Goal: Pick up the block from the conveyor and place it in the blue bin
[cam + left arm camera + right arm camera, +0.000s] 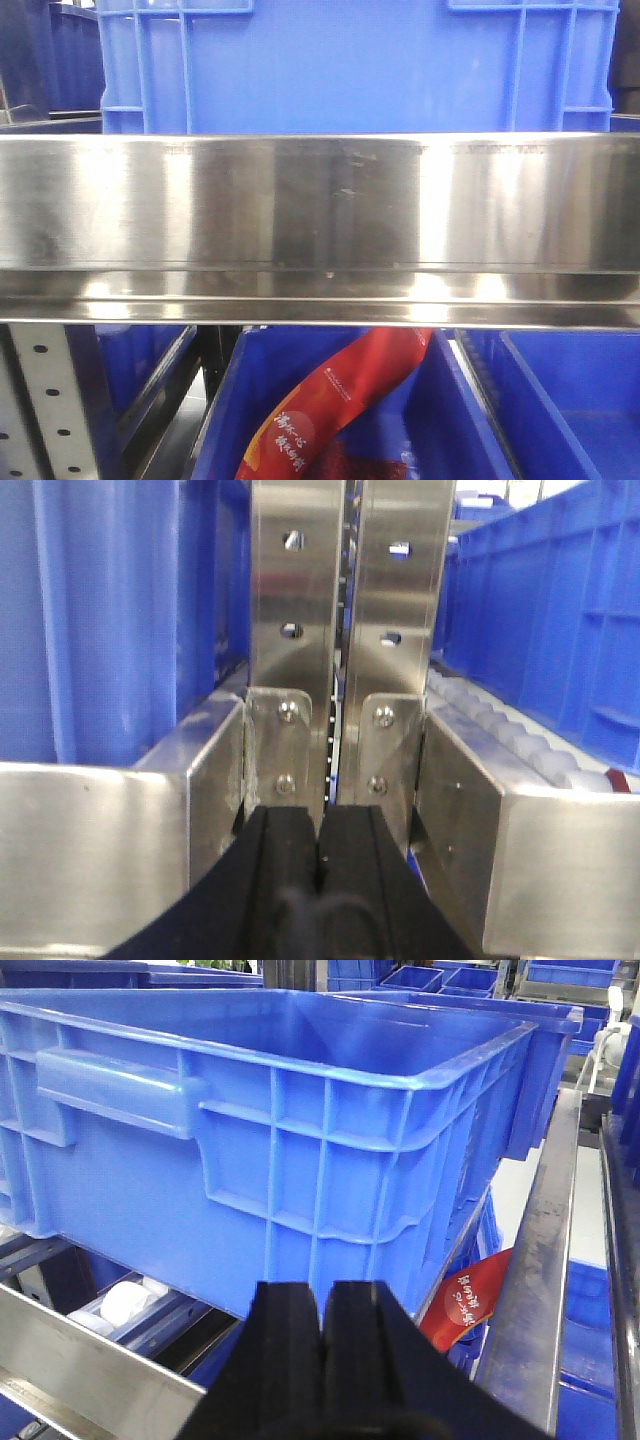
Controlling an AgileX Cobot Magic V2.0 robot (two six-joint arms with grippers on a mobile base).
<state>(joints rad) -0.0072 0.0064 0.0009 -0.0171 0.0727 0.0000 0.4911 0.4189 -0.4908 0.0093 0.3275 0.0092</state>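
Although my job is to grab a block, no block shows in any of my three views, and neither does the dark conveyor belt it should ride on, so I cannot say where it lies or what it is made of. Judging from the task alone, I expect something small, stiff and light, best pinched across two flat opposite faces near its middle; whether it is slippery I cannot tell.

Both my pincers are clenched with nothing between the pads. My left gripper sits just in front of two upright steel brackets bolted between shiny steel rails, with a row of pale rollers running away on one side.

My right gripper hovers close before a big blue bin, open-topped and ribbed, with a moulded handle; its inside looks bare as far as I can see. Under it pokes a red printed packet. From the front camera, a broad polished steel beam blocks most of the scene, another blue crate above it and more blue tubs below.
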